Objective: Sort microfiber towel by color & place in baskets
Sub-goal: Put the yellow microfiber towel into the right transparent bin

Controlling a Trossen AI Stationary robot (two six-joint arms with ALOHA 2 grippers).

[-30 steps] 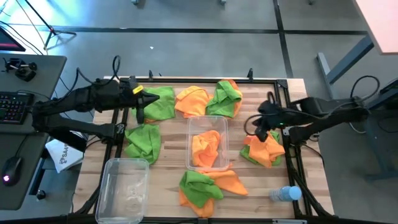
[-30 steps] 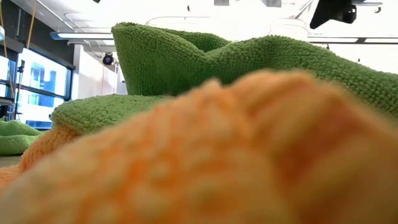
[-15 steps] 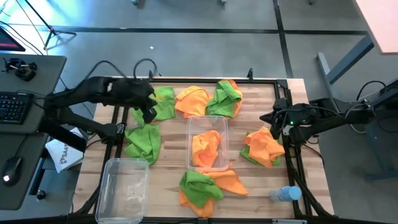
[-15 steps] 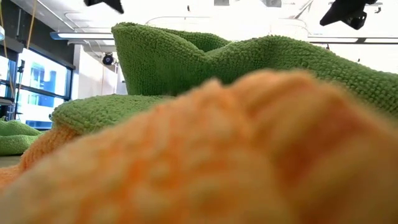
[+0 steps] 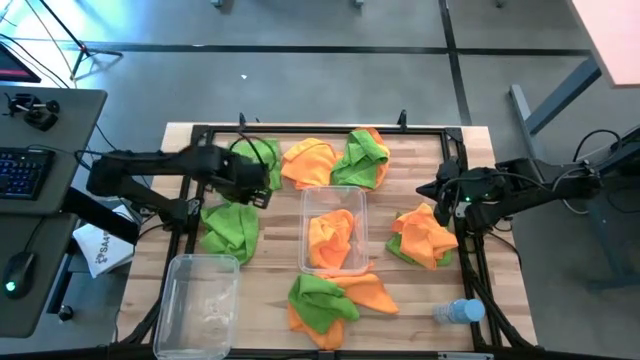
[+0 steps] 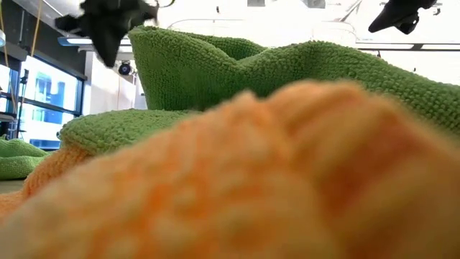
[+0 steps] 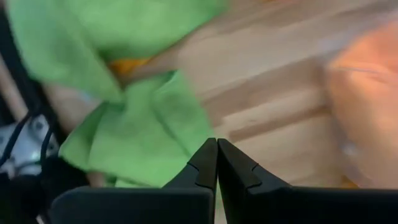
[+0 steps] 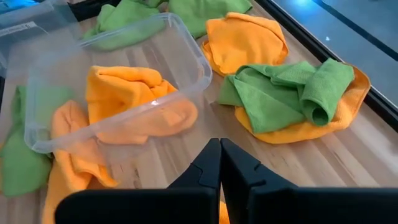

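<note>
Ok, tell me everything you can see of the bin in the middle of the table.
The middle bin is a clear, see-through plastic box, rectangular with rounded corners and a thicker rim, open at the top and with no lid on it. It stands upright on the wooden table, its long side running from the near edge toward the far edge. Inside lies an orange cloth, bunched up. At its near end a green and orange heap lies close against it. No pincer touches it.

A grey floor (image 5: pixel 320 25) is filling the top of the high view. A desk (image 5: pixel 40 200) with a keyboard (image 5: pixel 22 172) is sitting at left. Windows (image 6: pixel 43 101) are glowing at the low view's left.
</note>
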